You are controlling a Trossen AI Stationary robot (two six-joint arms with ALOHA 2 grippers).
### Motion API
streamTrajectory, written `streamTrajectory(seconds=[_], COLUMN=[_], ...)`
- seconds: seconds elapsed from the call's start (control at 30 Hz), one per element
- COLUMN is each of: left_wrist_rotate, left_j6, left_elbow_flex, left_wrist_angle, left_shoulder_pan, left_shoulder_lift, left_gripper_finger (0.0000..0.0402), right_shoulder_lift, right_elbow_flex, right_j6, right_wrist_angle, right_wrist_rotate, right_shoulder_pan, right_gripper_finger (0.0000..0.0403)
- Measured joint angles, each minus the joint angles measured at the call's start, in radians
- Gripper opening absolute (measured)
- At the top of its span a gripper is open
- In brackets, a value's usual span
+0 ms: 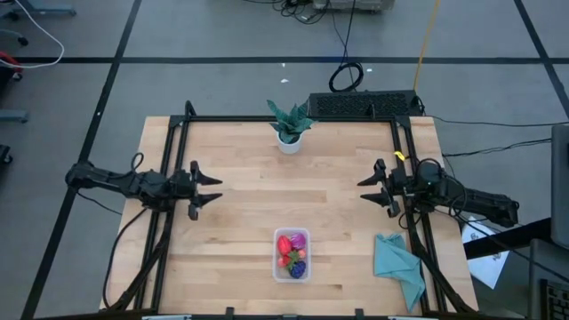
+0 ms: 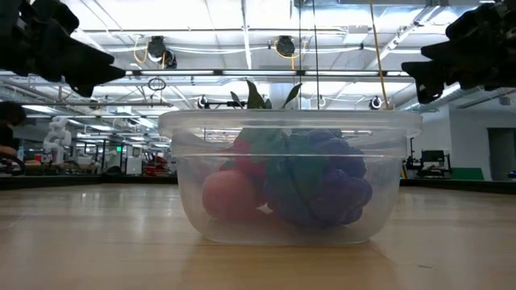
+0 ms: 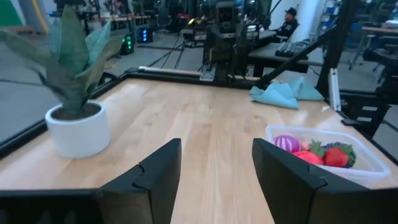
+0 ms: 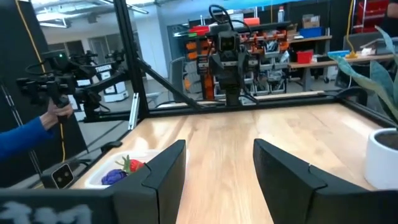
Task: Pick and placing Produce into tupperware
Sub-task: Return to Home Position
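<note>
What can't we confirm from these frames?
- Produce count: high view too small, pieces overlap; low view, front pieces hide those behind.
- Tupperware: partly behind left gripper in left wrist view, behind right gripper in right wrist view.
- Plant pot: cut by the right wrist view's edge.

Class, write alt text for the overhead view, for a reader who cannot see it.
A small clear rectangular plastic container on a light wooden table holds red, magenta and dark purple toy produce. The left gripper and right gripper hover open and empty at opposite sides. A green potted plant and a crumpled teal cloth also sit there.
</note>
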Motion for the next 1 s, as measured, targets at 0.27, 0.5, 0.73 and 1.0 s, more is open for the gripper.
streamTrajectory(seconds=[0.27, 0.5, 0.73, 1.0], left_wrist_rotate=[-0.009, -0.009, -0.009, -0.009], left_j6=[0.001, -0.034, -0.08, -0.073], left_elbow_flex=[-0.096, -0.097, -0.097, -0.097], left_wrist_angle=[0.144, 0.167, 0.163, 0.162], left_shoulder_pan=[0.0, 0.0, 0.0, 0.0], left_shoulder_lift=[0.001, 0.002, 0.003, 0.003], left_gripper_finger=[0.0202, 0.0202, 0.0202, 0.0202], right_shoulder_lift=[0.0, 0.001, 0.0, 0.002], right_elbow_flex=[-0.013, -0.014, -0.058, -0.059], right_j6=[-0.048, -0.093, -0.098, 0.078], right_wrist_angle=[0.04, 0.039, 0.052, 0.051], right_wrist_rotate=[-0.008, -0.009, -0.01, -0.01], right_shoulder_pan=[0.0, 0.0, 0.0, 0.002], right_gripper_finger=[0.018, 0.018, 0.018, 0.018])
